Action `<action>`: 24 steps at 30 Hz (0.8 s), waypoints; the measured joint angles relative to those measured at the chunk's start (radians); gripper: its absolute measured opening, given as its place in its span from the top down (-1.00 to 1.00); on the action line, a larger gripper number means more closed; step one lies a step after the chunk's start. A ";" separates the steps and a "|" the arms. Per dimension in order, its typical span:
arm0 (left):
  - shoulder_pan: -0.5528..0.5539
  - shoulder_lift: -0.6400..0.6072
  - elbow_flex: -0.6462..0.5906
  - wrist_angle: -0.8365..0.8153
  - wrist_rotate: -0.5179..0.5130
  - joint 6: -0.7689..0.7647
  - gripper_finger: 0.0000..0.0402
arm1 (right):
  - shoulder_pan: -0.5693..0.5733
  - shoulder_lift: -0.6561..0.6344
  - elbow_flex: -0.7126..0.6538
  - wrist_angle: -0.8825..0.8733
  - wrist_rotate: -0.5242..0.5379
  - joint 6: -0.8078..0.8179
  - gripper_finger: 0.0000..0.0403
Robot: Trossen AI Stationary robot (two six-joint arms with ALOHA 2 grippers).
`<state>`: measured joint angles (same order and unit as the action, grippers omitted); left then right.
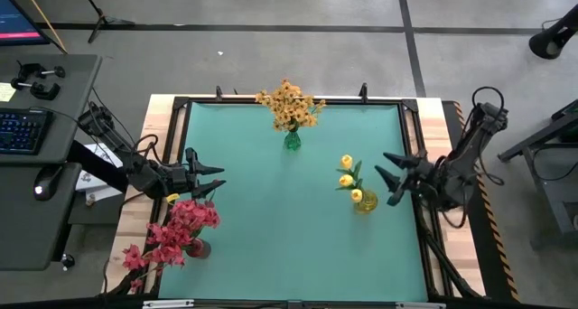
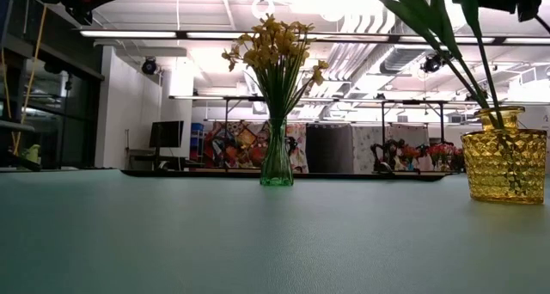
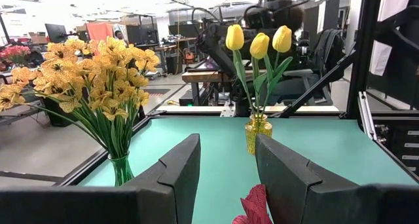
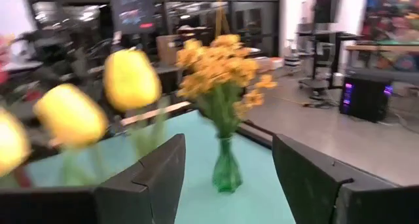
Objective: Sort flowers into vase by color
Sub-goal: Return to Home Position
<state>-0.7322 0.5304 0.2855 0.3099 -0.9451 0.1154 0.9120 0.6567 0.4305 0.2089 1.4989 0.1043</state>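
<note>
- Now your right gripper point(image 1: 386, 177), fingers apart and empty, sits just beside the yellow tulips point(image 1: 346, 180) at 3 o'clock; a careless swing could tip their vase point(image 1: 365, 203).
- Your left gripper point(image 1: 217, 177), also spread and empty, hangs near the red flowers point(image 1: 181, 226) at 8 o'clock and could snag blooms.
- The orange flowers point(image 1: 289, 106) at 12 o'clock stand well apart from both.

Yellow tulips point(image 1: 346, 180), orange sprays point(image 1: 289, 106), red-pink blooms point(image 1: 176, 228), teal mat point(image 1: 271, 219).

Tulip vase point(image 1: 365, 201) stands just beside right gripper point(image 1: 386, 177). Spray vase point(image 1: 292, 141) between both grippers, toward rear edge. Cluster-bloom vase point(image 1: 198, 248) near left gripper point(image 1: 217, 177).
</note>
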 joint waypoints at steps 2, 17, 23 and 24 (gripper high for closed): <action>0.000 0.000 0.000 0.000 0.000 0.000 0.32 | -0.012 -0.031 0.000 0.000 0.032 -0.003 -0.06; 0.000 0.000 0.000 0.002 -0.001 0.014 0.32 | -0.251 -0.035 0.000 -0.065 -0.031 0.023 0.89; 0.002 0.000 0.000 -0.004 -0.096 0.100 0.32 | -0.284 -0.036 0.000 -0.110 -0.075 0.052 0.93; 0.008 0.000 0.000 -0.005 -0.133 0.117 0.32 | -0.284 -0.035 0.000 -0.116 -0.093 0.052 0.95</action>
<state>-0.7243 0.5301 0.2855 0.3045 -1.0780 0.2324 0.6277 0.6213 0.4305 0.0926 1.4060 0.1562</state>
